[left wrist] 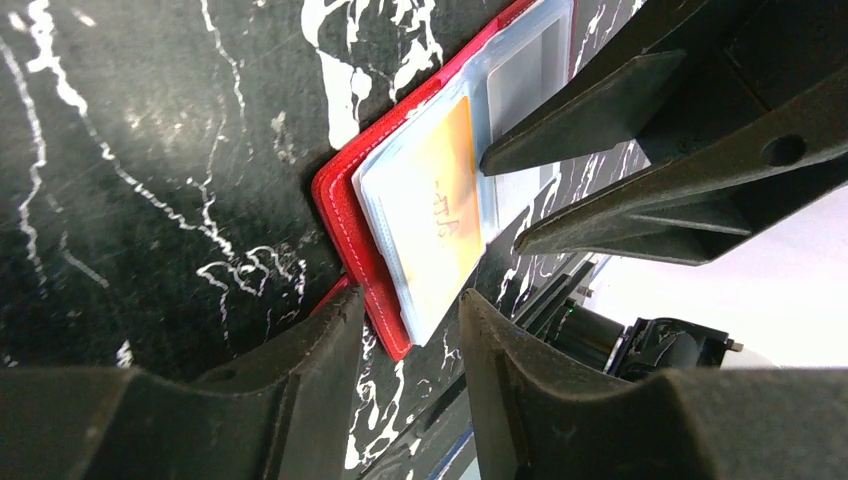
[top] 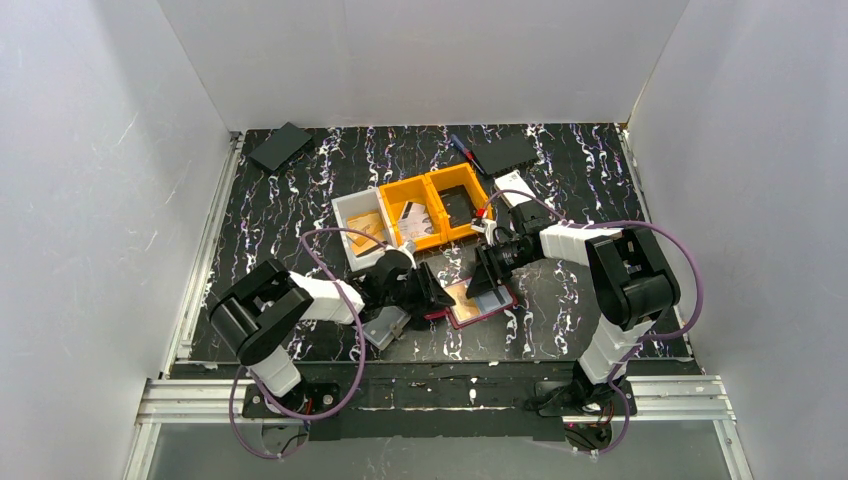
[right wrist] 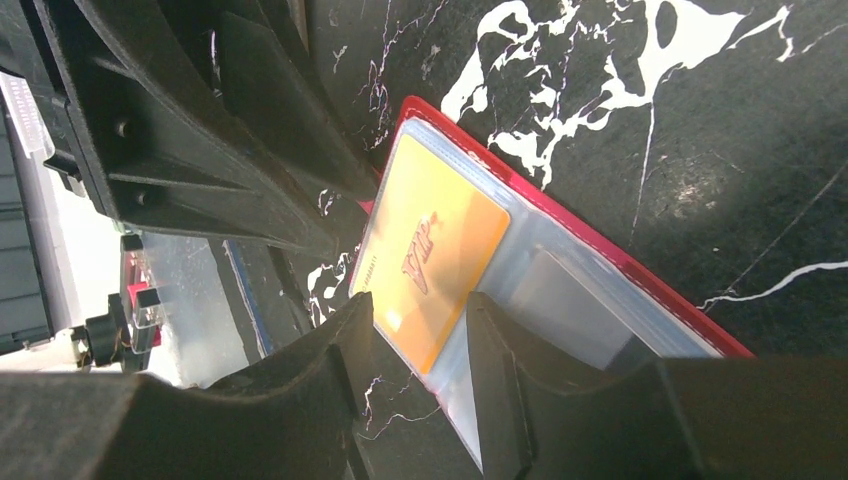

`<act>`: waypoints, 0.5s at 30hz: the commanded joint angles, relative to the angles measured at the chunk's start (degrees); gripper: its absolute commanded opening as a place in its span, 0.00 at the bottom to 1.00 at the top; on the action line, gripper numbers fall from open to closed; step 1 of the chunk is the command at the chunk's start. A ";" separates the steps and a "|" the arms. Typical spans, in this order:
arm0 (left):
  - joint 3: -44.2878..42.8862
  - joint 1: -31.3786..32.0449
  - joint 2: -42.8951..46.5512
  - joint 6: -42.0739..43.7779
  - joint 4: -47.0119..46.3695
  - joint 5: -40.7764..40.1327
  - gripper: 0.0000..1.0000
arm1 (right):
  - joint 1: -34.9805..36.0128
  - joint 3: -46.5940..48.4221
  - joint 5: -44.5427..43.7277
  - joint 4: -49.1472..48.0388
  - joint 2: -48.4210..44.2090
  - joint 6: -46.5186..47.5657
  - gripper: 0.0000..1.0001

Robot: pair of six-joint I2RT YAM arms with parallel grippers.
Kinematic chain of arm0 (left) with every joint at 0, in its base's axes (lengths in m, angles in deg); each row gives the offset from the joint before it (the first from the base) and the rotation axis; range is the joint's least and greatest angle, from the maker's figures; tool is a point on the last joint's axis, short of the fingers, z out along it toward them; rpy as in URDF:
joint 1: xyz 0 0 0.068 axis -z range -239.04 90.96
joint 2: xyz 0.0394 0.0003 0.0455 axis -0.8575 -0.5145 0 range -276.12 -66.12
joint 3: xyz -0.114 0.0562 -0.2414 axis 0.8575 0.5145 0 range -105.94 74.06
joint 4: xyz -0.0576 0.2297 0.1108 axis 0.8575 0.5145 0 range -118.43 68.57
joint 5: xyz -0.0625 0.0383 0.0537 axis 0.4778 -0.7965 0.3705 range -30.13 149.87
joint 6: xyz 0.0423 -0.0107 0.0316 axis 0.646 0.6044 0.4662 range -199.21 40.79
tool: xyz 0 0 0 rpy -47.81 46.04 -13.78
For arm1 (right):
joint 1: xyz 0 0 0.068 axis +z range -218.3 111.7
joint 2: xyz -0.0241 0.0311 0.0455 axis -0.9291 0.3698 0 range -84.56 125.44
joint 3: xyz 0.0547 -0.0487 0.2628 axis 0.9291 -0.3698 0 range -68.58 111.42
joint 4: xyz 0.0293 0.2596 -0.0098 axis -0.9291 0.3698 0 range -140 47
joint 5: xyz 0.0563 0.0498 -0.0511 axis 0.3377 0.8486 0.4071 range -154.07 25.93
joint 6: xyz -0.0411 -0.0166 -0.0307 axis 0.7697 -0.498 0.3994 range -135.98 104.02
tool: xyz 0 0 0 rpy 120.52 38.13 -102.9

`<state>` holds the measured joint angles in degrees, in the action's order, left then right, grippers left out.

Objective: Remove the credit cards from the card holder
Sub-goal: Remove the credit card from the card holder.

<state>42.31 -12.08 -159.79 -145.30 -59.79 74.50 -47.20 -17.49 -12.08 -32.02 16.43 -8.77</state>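
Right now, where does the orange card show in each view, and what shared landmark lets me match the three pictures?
Top external: orange card just below the picture's centre, small.
Left wrist: orange card at centre, slightly above the middle, seen large.
Right wrist: orange card at centre, tilted.
Shared landmark: the open red card holder that the card lies in.

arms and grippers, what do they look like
The left arm and right arm have white links between bulky black joints, each with a looping purple cable. The left gripper and right gripper have two matte black tapered fingers.
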 commanded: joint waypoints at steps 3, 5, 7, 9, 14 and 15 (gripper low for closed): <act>-3.20 -0.20 -2.16 -0.55 -1.36 1.82 0.37 | -0.10 -0.04 0.23 0.13 0.79 -0.43 0.48; -3.13 -0.17 -2.53 -0.92 -1.78 1.97 0.36 | -0.10 -0.03 0.09 0.13 0.87 -0.43 0.48; -2.48 -0.18 -2.17 -1.23 -2.25 1.62 0.35 | -0.10 -0.03 0.08 0.15 0.88 -0.43 0.48; -1.56 -0.13 -0.96 -1.24 -2.38 0.83 0.35 | -0.10 0.02 -0.03 0.22 0.98 -0.35 0.48; 0.60 -0.06 2.52 -0.77 -2.57 -1.31 0.37 | -0.10 0.11 -0.03 0.38 0.96 -0.21 0.48; 0.63 -0.02 2.94 -0.68 -2.62 -1.48 0.38 | -0.10 0.14 -0.12 0.39 0.96 -0.19 0.48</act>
<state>41.87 -12.08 -161.04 -146.35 -61.69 75.01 -47.20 -17.49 -12.52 -32.02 17.00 -8.77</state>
